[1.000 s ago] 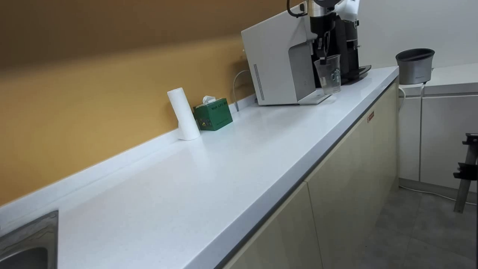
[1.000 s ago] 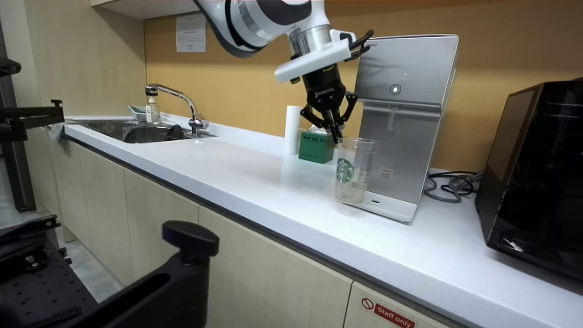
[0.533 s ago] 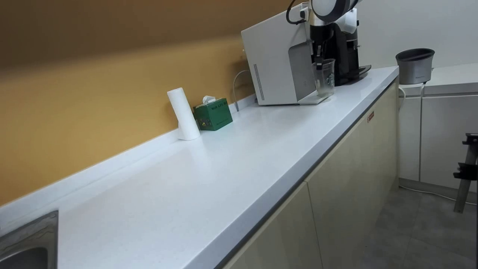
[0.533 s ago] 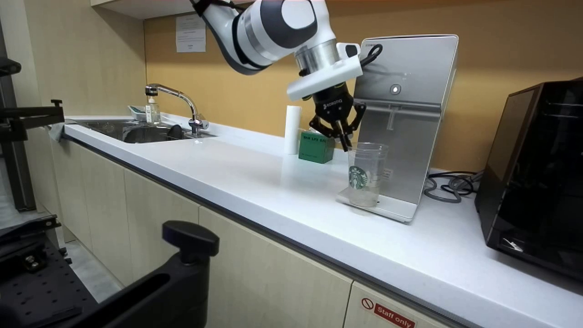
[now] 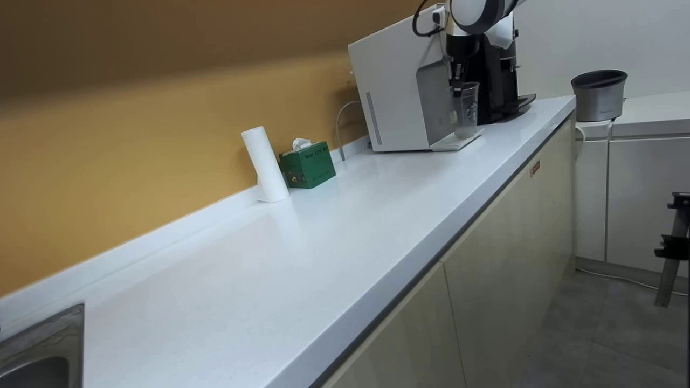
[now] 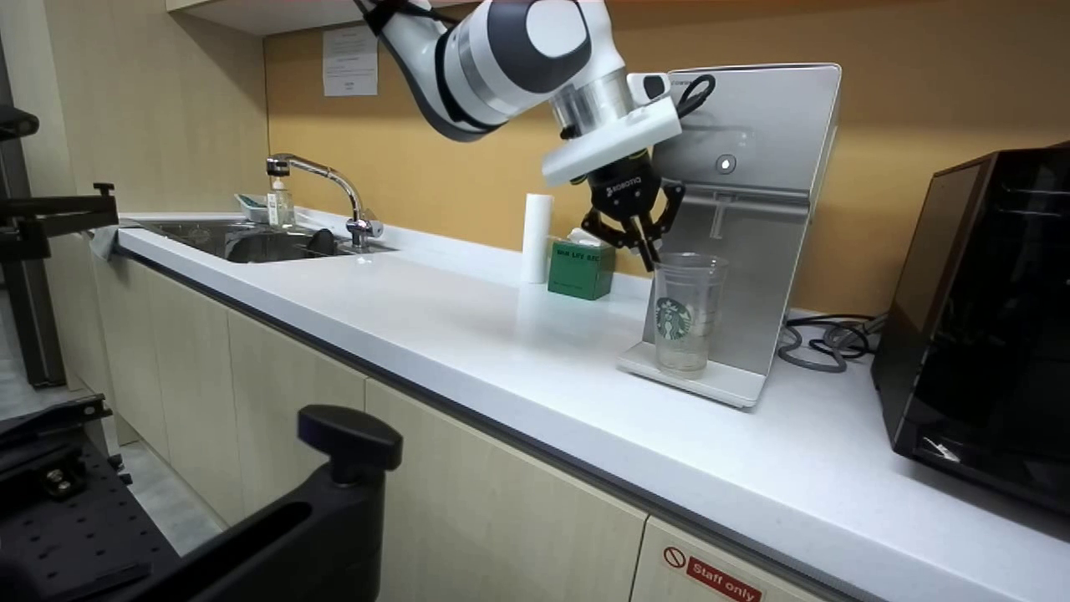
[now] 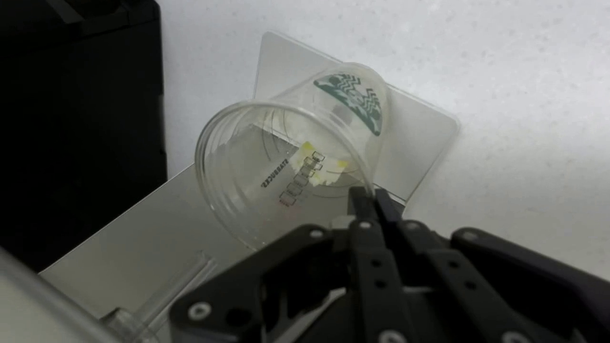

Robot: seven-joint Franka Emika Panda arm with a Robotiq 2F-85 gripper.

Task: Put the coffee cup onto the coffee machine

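Plastic cup [image 6: 687,322] over coffee machine base [image 6: 734,385], gripper [image 6: 649,264] pinching rim

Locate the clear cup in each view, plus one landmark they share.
In an exterior view: cup right of centre, upper part, bottom seen against the tray.
In an exterior view: cup right of centre, about mid-height.
In the wrist view: cup around the middle, mouth toward the camera.
Shared landmark: that tray, at the foot of the machine.
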